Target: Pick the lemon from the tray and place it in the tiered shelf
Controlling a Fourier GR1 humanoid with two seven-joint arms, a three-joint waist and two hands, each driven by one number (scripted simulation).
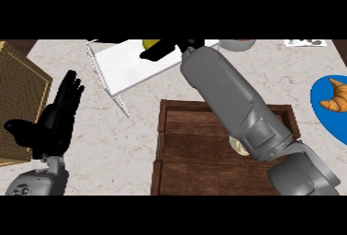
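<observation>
At the nine o'clock side of the marbled tabletop, the robot's left hand stands open, fingers straight and pointing toward twelve o'clock, holding and touching nothing; it shows partly over a woven brown mat that runs off the left edge. Toward eleven o'clock lies the white tiered shelf, its thin wire frame slanting down toward the centre and its far end cut off by the top of the view. At the centre, reaching toward six o'clock, sits the dark wooden tray; much of its floor is hidden beneath the grey right forearm, which crosses it diagonally from five o'clock up to twelve. A small pale object peeks out from under the forearm on the tray, too covered to identify. At twelve o'clock, over the shelf's upper edge, the right hand is curled round the lemon, of which only a small yellow patch shows above the black fingers; the rest of the fruit is hidden by the hand and clipped by the top edge, so its shape cannot be made out, nor whether it touches the shelf. At three o'clock a blue plate, cut by the right edge, carries a golden croissant. Near one o'clock, a grey rounded object and a printed scrap are mostly cropped.
</observation>
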